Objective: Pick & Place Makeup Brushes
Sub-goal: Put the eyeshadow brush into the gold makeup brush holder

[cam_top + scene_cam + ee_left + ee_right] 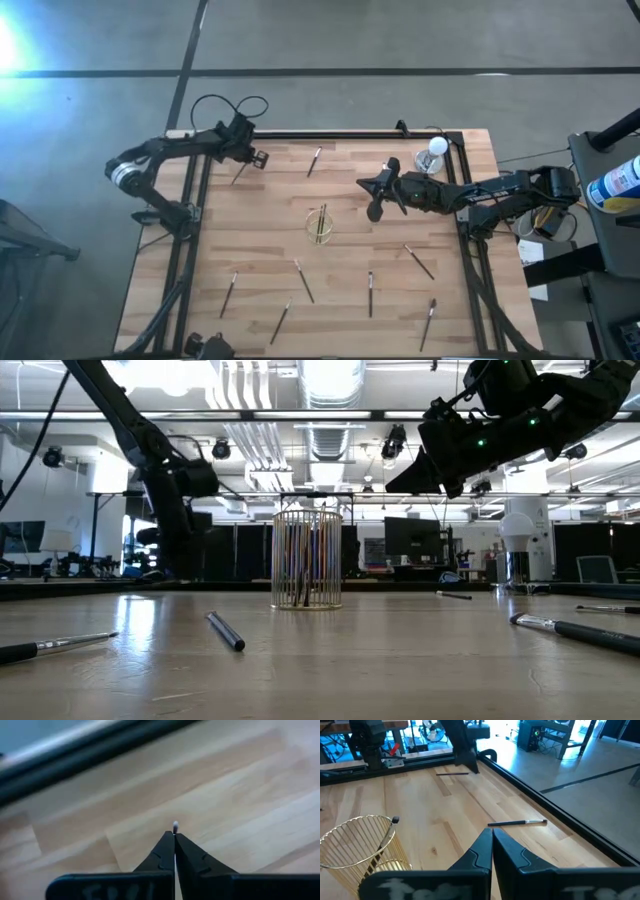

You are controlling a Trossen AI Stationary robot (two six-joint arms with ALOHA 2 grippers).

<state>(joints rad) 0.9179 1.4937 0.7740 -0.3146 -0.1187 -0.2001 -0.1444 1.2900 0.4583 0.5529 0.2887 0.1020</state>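
Observation:
Thin dark makeup brushes lie scattered flat on the wooden table, e.g. [314,160], [303,282], [419,262]. A few more stand in a gold wire cup [320,225] at mid-table. My left gripper [247,160] is low at the far left, shut at one end of a brush [238,173]. My right gripper [361,184] is shut on nothing. It hovers well above the table, right of the cup [357,842], and points toward the left arm. My left gripper pinches a makeup brush between its two fingertips [165,845]. A small pale end [175,825] sticks out just past them. The fingers hide the rest in the wrist view. The brush's shaft [452,773] is held over the table by the far left corner.
A white round-topped object [437,147] stands at the far right corner. A dark metal frame [350,133] runs along the far edge and sides. Several brushes lie along the near half, e.g. [228,295], [370,293], [430,323]. Bare wood lies between the cup and the left gripper.

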